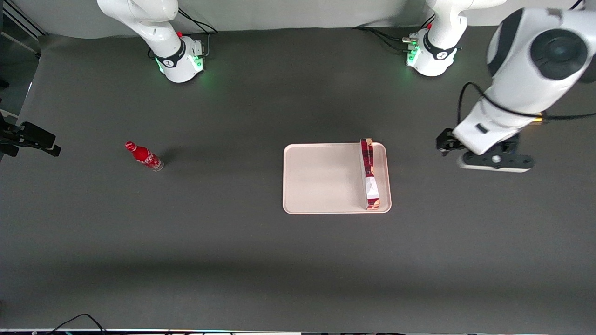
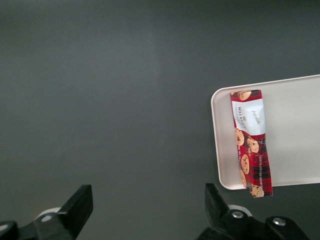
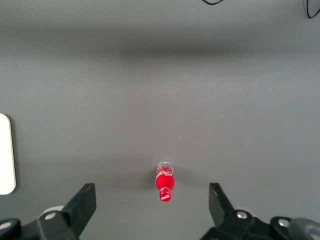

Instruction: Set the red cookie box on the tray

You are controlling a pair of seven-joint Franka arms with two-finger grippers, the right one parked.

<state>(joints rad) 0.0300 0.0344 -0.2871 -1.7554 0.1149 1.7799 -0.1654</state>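
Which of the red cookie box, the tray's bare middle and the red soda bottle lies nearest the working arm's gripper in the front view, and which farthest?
The gripper, open and empty, hangs over the mat toward the working arm's end of the table.
1. Red cookie box: on the tray, along the edge nearest the gripper.
2. Tray: its bare middle, just past the box.
3. Red soda bottle: toward the parked arm's end.

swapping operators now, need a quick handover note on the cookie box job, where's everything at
Left gripper: open, empty, hanging over bare table toward the working arm's end, apart from the tray.
Red cookie box: on the tray, lying along the edge nearest the working arm, its end farthest from the front camera at or slightly over the rim.
Done: box placed and released.
Left: apparently nothing; maybe check that overhang.
Soda bottle stands toward the parked arm's end.
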